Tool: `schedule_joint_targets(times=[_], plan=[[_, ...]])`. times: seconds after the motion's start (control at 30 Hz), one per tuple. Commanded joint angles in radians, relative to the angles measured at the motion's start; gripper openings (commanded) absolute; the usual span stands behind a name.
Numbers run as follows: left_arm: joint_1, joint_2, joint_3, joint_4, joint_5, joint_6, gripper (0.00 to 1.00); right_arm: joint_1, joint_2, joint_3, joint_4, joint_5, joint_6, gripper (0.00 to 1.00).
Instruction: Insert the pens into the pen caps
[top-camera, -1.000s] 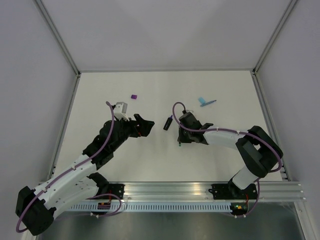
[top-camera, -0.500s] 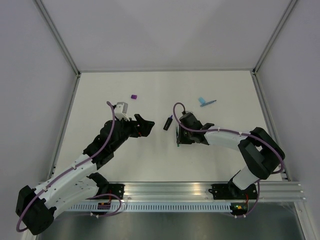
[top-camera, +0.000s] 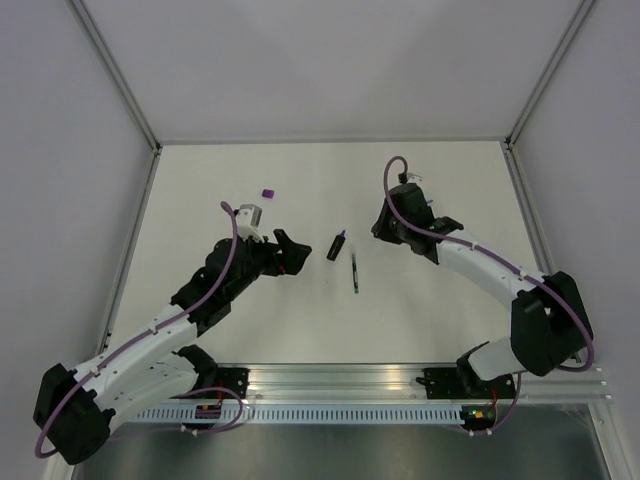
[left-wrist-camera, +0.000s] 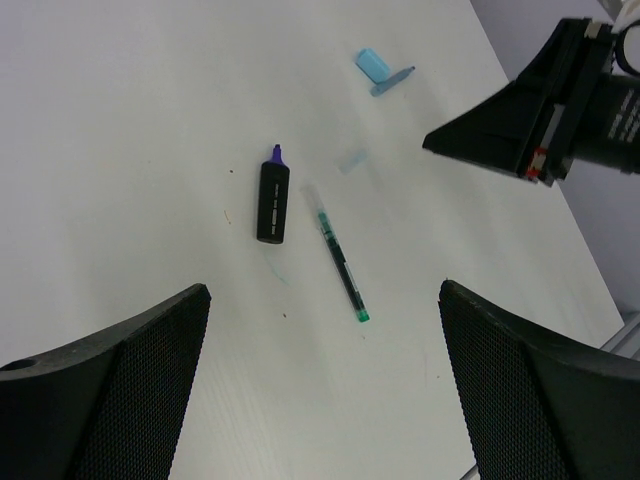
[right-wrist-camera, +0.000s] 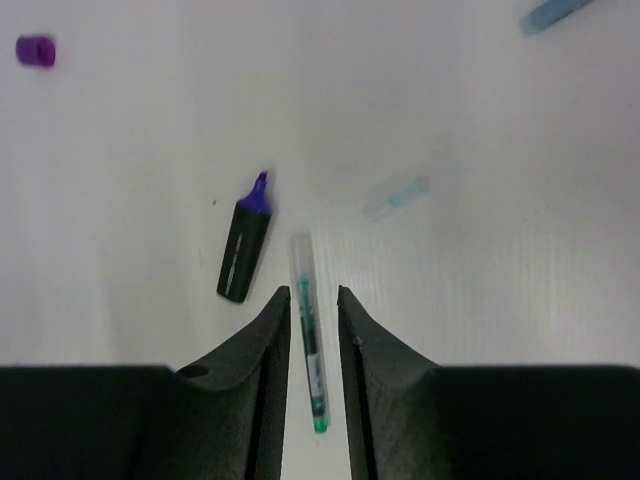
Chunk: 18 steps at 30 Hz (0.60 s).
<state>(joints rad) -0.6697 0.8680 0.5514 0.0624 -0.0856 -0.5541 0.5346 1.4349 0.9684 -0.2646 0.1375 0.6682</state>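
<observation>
White panels and aluminium posts wall a white bench (top-camera: 200, 200), with both arm bases bolted along its near edge.

The left arm stretches from the near left corner toward the middle, forearm low. Its left gripper (top-camera: 288, 252) is spread wide and holds nothing, facing the pens from their left.

The right arm folds at its elbow by the right edge and reaches back toward the far right part of the bench. The right gripper (right-wrist-camera: 313, 295) is raised off the surface, with its jaws a narrow slit apart and released, nothing between them.

Near the middle lies the black marker (top-camera: 337, 245), uncapped, its bare purple tip toward the far edge. Just to its right, apart from it, lies the thin dark pen (top-camera: 354, 272), green tip toward the near edge.

The purple cap (top-camera: 267, 193) sits alone, farther back and to the left. A small pale-blue translucent piece (left-wrist-camera: 352, 160) lies beyond the thin pen.

Toward the far right corner, a stubby light-blue piece (left-wrist-camera: 373, 64) touches the thin blue pen (left-wrist-camera: 393, 80); whether it is a highlighter or a cap I cannot tell.
</observation>
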Motion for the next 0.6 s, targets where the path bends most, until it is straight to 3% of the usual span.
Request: schedule_joint_targets(times=[0.0, 0.13, 0.3, 0.43, 0.57], plan=[[-0.002, 0.014, 0.022, 0.033, 0.020, 0.034, 0.99, -0.093, 0.086, 0.113, 0.008, 0.018, -0.007, 0.30], [-0.002, 0.028, 0.024, 0.033, 0.023, 0.037, 0.99, -0.127, 0.134, 0.191, -0.028, 0.022, -0.103, 0.29], [-0.001, 0.031, 0.024, 0.040, 0.041, 0.023, 0.99, -0.127, 0.035, 0.026, 0.112, -0.134, -0.118, 0.31], [-0.001, 0.046, 0.030, 0.001, -0.078, -0.032, 0.99, -0.116, -0.053, -0.080, 0.160, -0.277, -0.061, 0.29], [0.028, 0.094, 0.070, -0.117, -0.200, -0.141, 1.00, -0.070, -0.146, -0.224, 0.232, -0.312, -0.047, 0.30]])
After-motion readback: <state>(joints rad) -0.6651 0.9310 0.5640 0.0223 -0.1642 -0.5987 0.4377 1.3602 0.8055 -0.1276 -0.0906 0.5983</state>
